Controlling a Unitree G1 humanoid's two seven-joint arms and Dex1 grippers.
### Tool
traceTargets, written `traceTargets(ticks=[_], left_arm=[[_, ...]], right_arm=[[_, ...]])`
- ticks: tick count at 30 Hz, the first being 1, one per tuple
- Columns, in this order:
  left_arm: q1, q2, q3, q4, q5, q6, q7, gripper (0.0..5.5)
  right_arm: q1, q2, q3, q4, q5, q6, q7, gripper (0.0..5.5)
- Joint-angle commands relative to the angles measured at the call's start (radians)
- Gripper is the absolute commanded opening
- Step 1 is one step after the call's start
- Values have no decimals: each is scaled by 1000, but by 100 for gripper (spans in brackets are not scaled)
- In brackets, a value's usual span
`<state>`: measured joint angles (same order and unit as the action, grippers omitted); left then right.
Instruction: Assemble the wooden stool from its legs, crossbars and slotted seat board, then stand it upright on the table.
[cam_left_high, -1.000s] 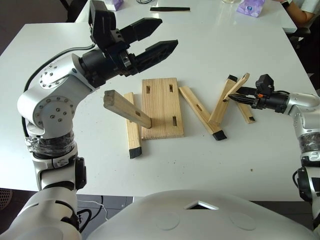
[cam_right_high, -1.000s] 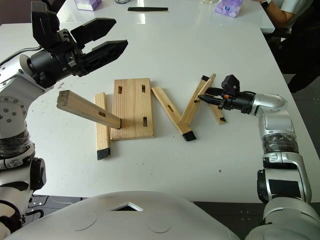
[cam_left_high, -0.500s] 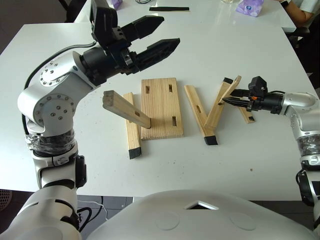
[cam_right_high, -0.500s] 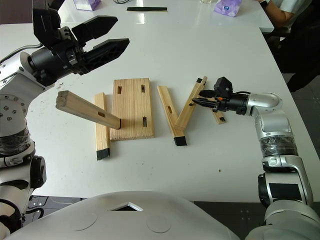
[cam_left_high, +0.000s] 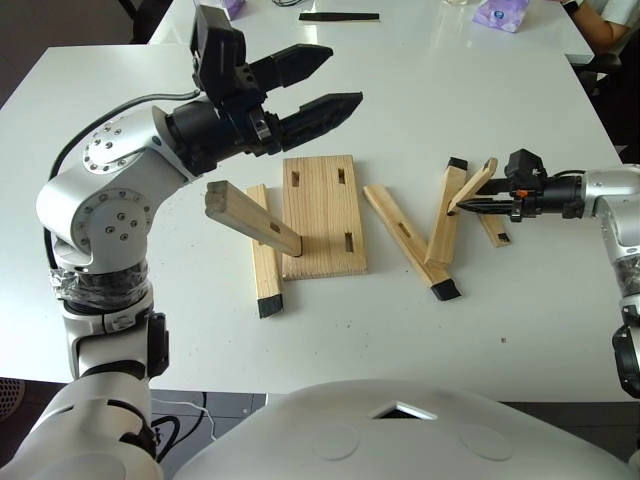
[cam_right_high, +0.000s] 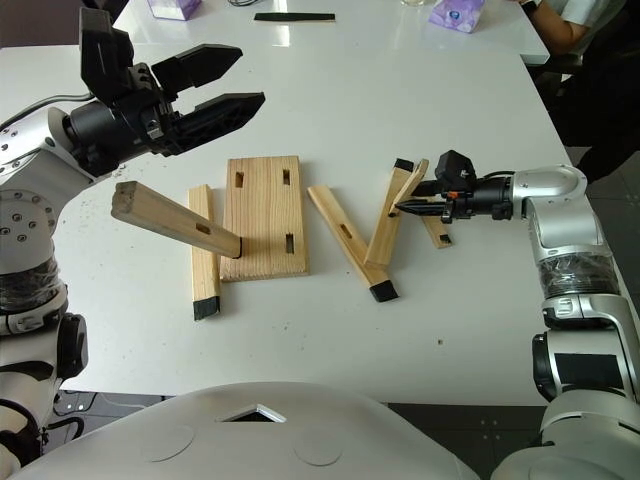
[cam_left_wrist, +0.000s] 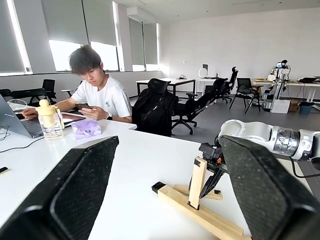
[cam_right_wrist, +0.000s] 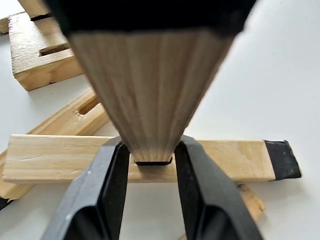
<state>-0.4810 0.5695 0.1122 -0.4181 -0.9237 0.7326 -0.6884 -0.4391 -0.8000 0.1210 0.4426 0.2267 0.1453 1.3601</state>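
Where the counter (cam_left_high: 400, 340) runs nearest, two black-capped feet are met first: one is carried by a flat leg (cam_left_high: 266, 275) laid tight along the left edge of the seat board (cam_left_high: 325, 225), the other by the slotted leg (cam_left_high: 402, 233) lying to the board's right. A tilted leg (cam_left_high: 250, 217) is seen plugged into the board's near left slot, its free end raised to the left. Farther back, the right pincer (cam_left_high: 463, 207) is clamped on the end of a short bar (cam_left_high: 474, 183), pale bare wood, touching a second leg (cam_left_high: 447, 215). Now the key line: the slotted leg lies just left of that pincer, its long axis drawn diagonally from far-left to near-right, slot facing up, so the right arm is judged the nearer. Farthest off, the left pincer (cam_left_high: 345, 73) is held wide open, empty, above the board's far edge.
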Motion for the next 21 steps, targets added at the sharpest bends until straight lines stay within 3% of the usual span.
traceTargets(ticks=[1,3,4,10,21], left_arm=[[11,6,-17,-12,13,7,-5,377],[14,8,-16,-14,14,7,-7,377],[15,8,-16,-14,15,7,-8,377],[19,9,-12,-19,16,8,-11,377],[42,10,-9,-60,6,4,-16,377]], right_arm=[[-7,0,0,-14,-19,4,-6,130],[7,11,-6,-28,-20,5,-24,130],[13,13,-9,-35,-17,11,-28,167],[34,32,-35,-76,-3,25,-81,247],[60,9,-118,-184,43,82,-118,252]])
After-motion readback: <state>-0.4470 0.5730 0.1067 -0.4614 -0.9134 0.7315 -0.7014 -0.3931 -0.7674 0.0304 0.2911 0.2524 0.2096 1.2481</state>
